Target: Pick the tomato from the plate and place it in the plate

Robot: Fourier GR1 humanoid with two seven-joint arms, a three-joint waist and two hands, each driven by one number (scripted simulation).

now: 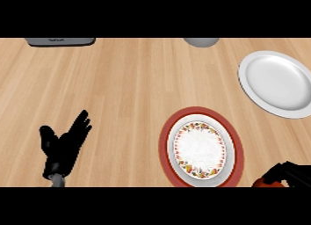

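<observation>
A red-rimmed plate (201,148) with a patterned white centre lies at the lower middle right of the wooden counter. A plain white plate (279,83) lies at the upper right. My right hand (293,175) sits at the lower right corner, just right of the red-rimmed plate, its fingers curled round a red tomato (264,183) of which only a sliver shows. My left hand (65,145) rests open at the lower left, fingers up, away from both plates.
A grey appliance (59,41) stands at the counter's far left edge. A grey rounded object (201,41) shows at the far edge near the middle.
</observation>
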